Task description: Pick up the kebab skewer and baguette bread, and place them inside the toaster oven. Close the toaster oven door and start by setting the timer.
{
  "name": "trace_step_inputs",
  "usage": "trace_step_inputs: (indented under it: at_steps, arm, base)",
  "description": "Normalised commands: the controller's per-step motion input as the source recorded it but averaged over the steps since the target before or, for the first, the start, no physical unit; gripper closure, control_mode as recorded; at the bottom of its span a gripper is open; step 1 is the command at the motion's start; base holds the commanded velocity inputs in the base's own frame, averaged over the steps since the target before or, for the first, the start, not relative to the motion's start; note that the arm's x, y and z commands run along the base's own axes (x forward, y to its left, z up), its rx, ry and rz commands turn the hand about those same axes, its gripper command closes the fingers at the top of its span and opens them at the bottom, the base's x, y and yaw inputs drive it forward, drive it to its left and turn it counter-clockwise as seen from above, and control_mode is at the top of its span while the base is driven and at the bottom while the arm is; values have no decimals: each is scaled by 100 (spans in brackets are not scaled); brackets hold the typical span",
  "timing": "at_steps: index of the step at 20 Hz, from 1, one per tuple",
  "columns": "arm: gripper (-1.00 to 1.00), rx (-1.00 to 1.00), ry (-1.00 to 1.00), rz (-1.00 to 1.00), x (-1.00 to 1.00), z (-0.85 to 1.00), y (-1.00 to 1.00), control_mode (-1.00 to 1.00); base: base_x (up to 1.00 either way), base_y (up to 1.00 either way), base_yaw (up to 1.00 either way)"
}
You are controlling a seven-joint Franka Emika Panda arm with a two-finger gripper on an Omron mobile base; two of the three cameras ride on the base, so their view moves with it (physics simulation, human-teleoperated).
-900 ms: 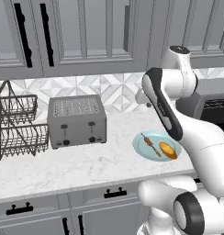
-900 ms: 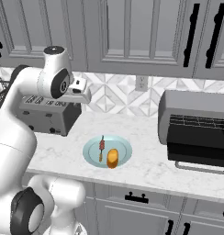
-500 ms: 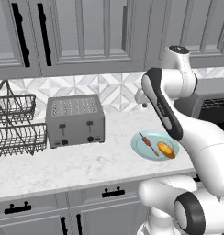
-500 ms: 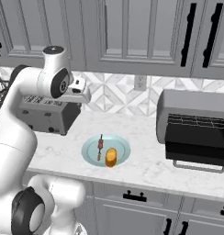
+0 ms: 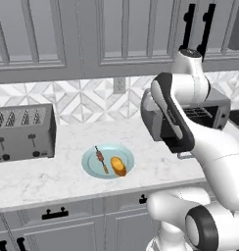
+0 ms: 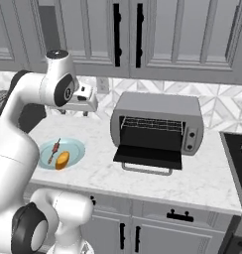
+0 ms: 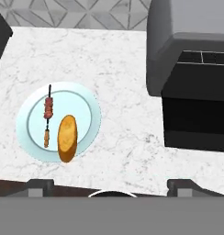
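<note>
Skewer and bread lie side by side on a plate; the oven stands open.

The pale blue plate (image 7: 88,117) sits near the counter's (image 6: 202,178) front edge and holds the kebab skewer (image 7: 48,114) and the baguette (image 7: 67,137), their long axes roughly parallel, running front to back. The toaster oven (image 6: 157,126) stands toward the back, its door (image 6: 148,158) folded down flat, rack bare. The gripper (image 7: 111,183) hovers above the counter, fingers spread wide.
</note>
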Motion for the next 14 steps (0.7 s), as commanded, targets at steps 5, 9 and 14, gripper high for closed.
trace_step_inputs:
  at_steps: [5,9,14]
  arm:
    - [-100,0,0,0,0,0,0,100]
    - [-100,0,0,0,0,0,0,100]
    - [-100,0,0,0,0,0,0,100]
  base:
    - [5,-62,0]
    - [29,-1,-3]
    - [37,3,-8]
